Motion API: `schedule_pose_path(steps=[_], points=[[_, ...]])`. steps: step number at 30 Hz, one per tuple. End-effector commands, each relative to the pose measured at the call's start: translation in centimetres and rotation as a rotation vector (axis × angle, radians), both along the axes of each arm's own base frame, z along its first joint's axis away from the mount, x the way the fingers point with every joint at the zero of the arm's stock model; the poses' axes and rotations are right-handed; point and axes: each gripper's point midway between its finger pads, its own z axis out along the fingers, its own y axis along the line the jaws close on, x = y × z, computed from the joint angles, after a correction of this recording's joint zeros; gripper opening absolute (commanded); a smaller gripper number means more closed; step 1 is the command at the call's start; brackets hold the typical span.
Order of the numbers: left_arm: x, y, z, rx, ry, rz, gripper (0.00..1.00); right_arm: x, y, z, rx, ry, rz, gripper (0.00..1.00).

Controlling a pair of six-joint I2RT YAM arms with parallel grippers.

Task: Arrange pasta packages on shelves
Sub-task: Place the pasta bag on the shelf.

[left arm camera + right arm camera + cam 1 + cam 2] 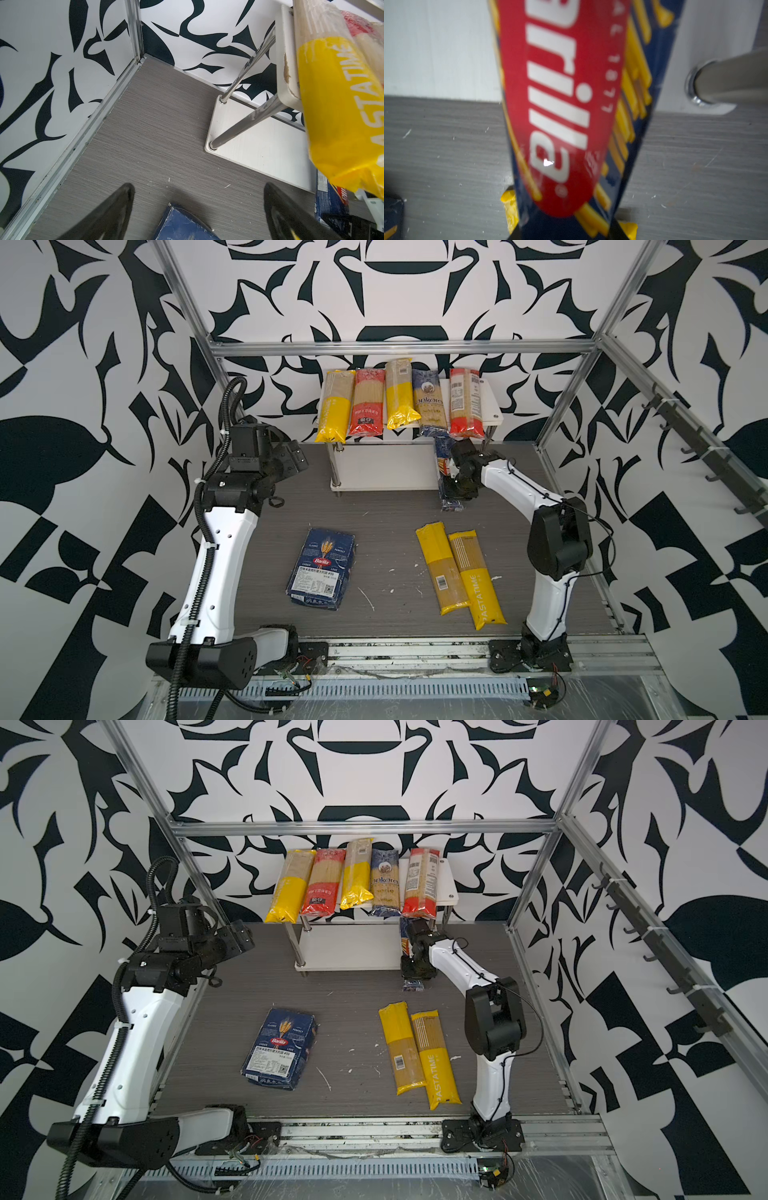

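The shelves [492,402] stand at the back centre, and several long pasta packages lie side by side on the top board. My right gripper [571,224] is shut on the slim blue Barilla box [564,104], whose far end reaches over the front edge of the lower board [436,52] beside the right front post. In both top views the box [444,466] [406,940] lies nearly flat there. My left gripper [198,187] is open and empty, held above the table left of the rack. The wide blue Barilla pack [322,568] and two yellow bags [442,568] [478,580] lie on the table.
Chrome posts [241,83] join the two boards. A yellow bag [336,104] overhangs the top board's left front corner. Aluminium frame bars [399,347] run along the walls and across above the rack. Small white crumbs dot the grey table [386,526].
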Motion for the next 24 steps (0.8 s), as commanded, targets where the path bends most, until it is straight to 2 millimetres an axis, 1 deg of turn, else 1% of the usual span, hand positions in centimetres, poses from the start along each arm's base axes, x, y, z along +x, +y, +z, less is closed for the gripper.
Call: schedule_pose_path(steps=[1,2,5,10,11,13,15,17,21,24], points=[[0.3,0.0,0.3,0.003,0.001,-0.016,0.99,4.4,0.6,7.0,0.051,-0.241,0.005,0.18],[0.7,0.0,-0.4,0.002,0.019,-0.014,0.99,4.7,0.6,6.9,0.047,-0.237,0.005,0.17],[1.0,0.2,-0.8,-0.002,0.031,-0.012,1.00,5.5,0.3,6.9,0.035,-0.235,0.003,0.18],[1.5,0.4,-0.3,-0.018,0.016,-0.010,1.00,6.8,0.0,7.2,0.037,-0.242,-0.010,0.20],[1.5,0.4,-0.2,-0.020,0.013,-0.011,0.99,7.1,-0.1,7.3,0.030,-0.242,-0.012,0.22],[1.6,0.4,-0.2,-0.026,0.012,-0.012,0.99,7.5,-0.4,7.2,0.013,-0.238,-0.022,0.31],[1.6,0.4,-0.5,-0.029,0.018,-0.012,0.99,7.7,-0.5,7.1,0.005,-0.229,-0.026,0.46],[1.4,0.4,-0.6,-0.034,0.022,-0.012,1.00,7.5,-0.6,7.0,0.003,-0.220,-0.030,0.57],[1.2,0.6,-0.8,-0.035,0.029,-0.006,0.99,6.8,-1.0,6.8,-0.004,-0.209,-0.043,0.67],[1.0,0.7,-1.0,-0.038,0.035,-0.007,1.00,6.2,-1.2,6.6,-0.007,-0.200,-0.049,0.69]])
